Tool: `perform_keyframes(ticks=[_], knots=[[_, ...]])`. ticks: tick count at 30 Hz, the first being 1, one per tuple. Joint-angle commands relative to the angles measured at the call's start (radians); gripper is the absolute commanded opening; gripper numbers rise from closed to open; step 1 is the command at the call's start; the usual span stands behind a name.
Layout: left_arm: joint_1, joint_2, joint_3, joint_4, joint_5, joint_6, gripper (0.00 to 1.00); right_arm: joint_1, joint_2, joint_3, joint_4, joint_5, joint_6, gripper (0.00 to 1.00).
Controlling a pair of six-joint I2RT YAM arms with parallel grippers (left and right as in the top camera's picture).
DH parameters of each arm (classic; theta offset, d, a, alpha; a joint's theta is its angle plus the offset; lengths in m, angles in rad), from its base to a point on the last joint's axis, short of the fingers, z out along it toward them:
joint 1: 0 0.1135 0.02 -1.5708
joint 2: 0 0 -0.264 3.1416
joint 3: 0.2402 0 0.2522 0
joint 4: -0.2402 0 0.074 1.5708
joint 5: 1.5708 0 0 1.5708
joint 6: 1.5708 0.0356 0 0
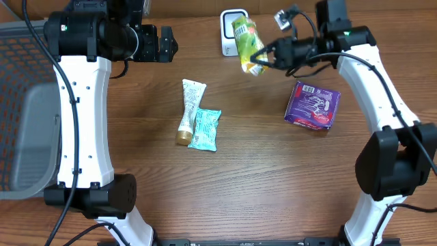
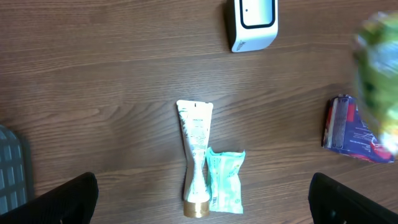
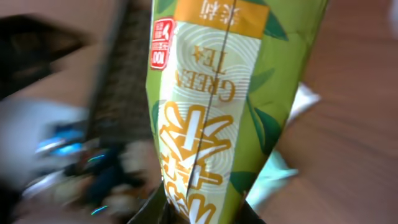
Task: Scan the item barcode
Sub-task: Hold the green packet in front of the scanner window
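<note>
Overhead view shows a brown wooden table (image 1: pixel 239 178). On its right side lies a purple pack (image 1: pixel 313 104). The green tea packet (image 1: pixel 246 39) is held up above the table and in this view it partly covers the white scanner (image 1: pixel 227 31) at the far edge. The right gripper (image 1: pixel 258 63) is clenched on one end of the packet. Near the middle lie a white tube (image 1: pixel 189 109) and, touching it, a teal sachet (image 1: pixel 205 130). The left gripper (image 1: pixel 168 45) is released, fingers wide apart, grasping nothing.

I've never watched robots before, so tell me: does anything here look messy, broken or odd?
Nothing spilled or damaged. The green foil tea packet hangs tilted in the right tool near the white scanner box; the teal wrapped packet lies touching the cream tube.
</note>
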Motion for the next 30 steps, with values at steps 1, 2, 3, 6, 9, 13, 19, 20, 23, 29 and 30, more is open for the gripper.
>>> perform_keyframes(ticks=[1, 2, 3, 6, 9, 13, 19, 20, 23, 29, 30], knots=[[-0.002, -0.005, 0.016, 0.000, 0.008, -0.018, 1.00, 0.098, -0.051, 0.042, 0.048, 0.591, 0.101, 0.04], [-0.002, -0.005, 0.016, 0.000, 0.008, -0.018, 1.00, 0.124, -0.047, 0.041, 0.065, 0.729, 0.101, 0.04], [-0.002, -0.005, 0.016, 0.000, 0.008, -0.018, 1.00, 0.149, -0.040, 0.040, 0.086, 0.871, 0.101, 0.04], [-0.002, -0.005, 0.016, 0.000, 0.008, -0.017, 1.00, 0.226, 0.000, 0.040, 0.193, 1.278, 0.079, 0.04], [-0.002, -0.005, 0.016, 0.000, 0.008, -0.018, 1.00, 0.272, 0.053, 0.040, 0.323, 1.437, -0.045, 0.04], [-0.002, -0.005, 0.016, 0.000, 0.008, -0.018, 1.00, 0.289, 0.132, 0.040, 0.501, 1.462, -0.363, 0.04], [-0.002, -0.005, 0.016, 0.000, 0.008, -0.018, 1.00, 0.289, 0.235, 0.040, 0.698, 1.623, -0.659, 0.04], [-0.002, -0.005, 0.016, 0.000, 0.008, -0.018, 1.00, 0.289, 0.249, 0.040, 0.715, 1.629, -0.713, 0.04], [-0.002, -0.005, 0.016, 0.000, 0.008, -0.018, 0.99, 0.289, 0.296, 0.040, 0.777, 1.678, -0.886, 0.04], [-0.002, -0.005, 0.016, 0.000, 0.008, -0.018, 1.00, 0.289, 0.353, 0.040, 0.860, 1.777, -1.036, 0.04], [-0.002, -0.005, 0.016, 0.000, 0.008, -0.018, 1.00, 0.289, 0.355, 0.040, 0.869, 1.788, -1.040, 0.04]])
